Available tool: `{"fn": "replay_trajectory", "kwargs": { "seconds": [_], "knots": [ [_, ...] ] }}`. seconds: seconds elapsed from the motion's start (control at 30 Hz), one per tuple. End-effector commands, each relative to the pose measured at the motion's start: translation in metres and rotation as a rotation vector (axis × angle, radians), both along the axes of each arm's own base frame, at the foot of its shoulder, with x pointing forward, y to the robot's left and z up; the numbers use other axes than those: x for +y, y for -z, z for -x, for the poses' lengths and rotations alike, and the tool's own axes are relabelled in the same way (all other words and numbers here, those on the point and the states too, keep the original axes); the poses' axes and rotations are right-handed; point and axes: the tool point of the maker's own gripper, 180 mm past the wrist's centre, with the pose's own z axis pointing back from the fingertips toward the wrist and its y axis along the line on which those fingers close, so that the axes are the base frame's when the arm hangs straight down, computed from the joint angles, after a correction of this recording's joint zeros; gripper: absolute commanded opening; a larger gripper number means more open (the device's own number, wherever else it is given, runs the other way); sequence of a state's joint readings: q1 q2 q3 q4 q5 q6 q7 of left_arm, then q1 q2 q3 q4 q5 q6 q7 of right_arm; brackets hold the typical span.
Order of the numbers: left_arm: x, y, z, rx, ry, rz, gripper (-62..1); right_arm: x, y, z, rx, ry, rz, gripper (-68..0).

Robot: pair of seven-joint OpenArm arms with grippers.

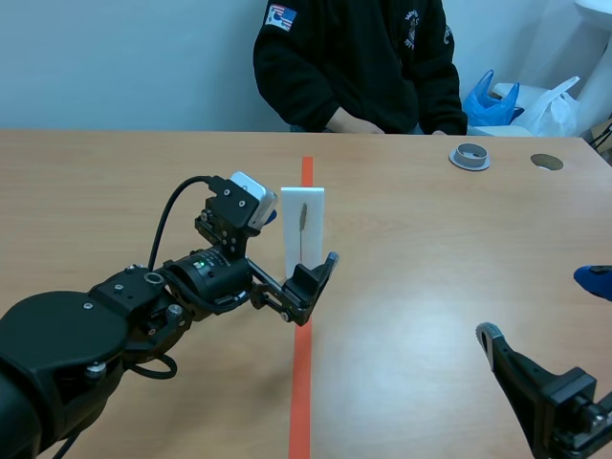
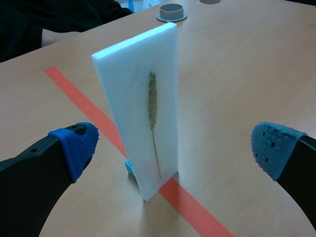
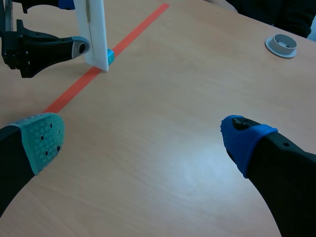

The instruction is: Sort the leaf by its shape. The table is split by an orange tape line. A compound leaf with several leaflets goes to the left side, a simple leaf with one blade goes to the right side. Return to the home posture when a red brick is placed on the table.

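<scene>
Leaf card (image 1: pixel 302 234): white slab, I see it upright on the orange tape line (image 1: pixel 302 382), mid-table, with a small blue foot (image 2: pixel 129 168) at its base.
Leaf (image 2: pixel 153 101): one slim greenish spike on a thin stem, flat on the card face.
Left claw (image 2: pixel 174 145): wide, a blue pad on each side of the card, neither touching it.
Right claw (image 3: pixel 145 138): wide, holding nothing, low at 4 o'clock from the card, well apart.
Grey ring (image 1: pixel 469 156): on the table at 2 o'clock from the card.
Person (image 1: pixel 359 57): dark jacket, seated at 12 o'clock.
</scene>
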State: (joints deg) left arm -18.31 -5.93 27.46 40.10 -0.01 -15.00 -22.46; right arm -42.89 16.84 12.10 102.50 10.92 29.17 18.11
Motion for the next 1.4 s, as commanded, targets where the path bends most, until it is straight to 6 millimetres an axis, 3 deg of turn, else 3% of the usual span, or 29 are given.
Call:
{"fn": "replay_trajectory", "kwargs": {
  "seconds": [0.0,0.07,0.27,0.57,0.8,1.07,1.37],
  "knots": [
    [-0.004,-0.016,-0.007,-0.039,-0.001,0.032,-0.2,-0.004,-0.006,-0.003,-0.028,0.004,-0.003,0.4],
    [-0.005,-0.016,-0.007,-0.042,-0.005,0.036,-5.8,-0.003,-0.008,-0.003,-0.034,0.003,-0.006,0.4],
    [-0.015,-0.020,-0.006,-0.042,-0.001,0.060,-10.8,-0.003,-0.008,-0.003,-0.037,0.003,-0.007,0.4],
    [-0.032,-0.032,-0.011,-0.055,-0.022,0.108,-11.3,-0.003,-0.013,-0.007,-0.057,0.002,-0.010,0.4],
    [-0.024,-0.034,-0.020,-0.083,-0.075,0.083,-23.6,-0.003,-0.013,-0.007,-0.058,0.002,-0.011,0.4],
    [-0.021,-0.035,-0.022,-0.093,-0.094,0.076,-42.3,-0.003,-0.013,-0.007,-0.057,0.002,-0.011,0.4],
    [-0.018,-0.034,-0.021,-0.108,-0.101,0.073,-55.3,-0.003,-0.013,-0.007,-0.057,0.002,-0.011,0.4]
  ]
}}
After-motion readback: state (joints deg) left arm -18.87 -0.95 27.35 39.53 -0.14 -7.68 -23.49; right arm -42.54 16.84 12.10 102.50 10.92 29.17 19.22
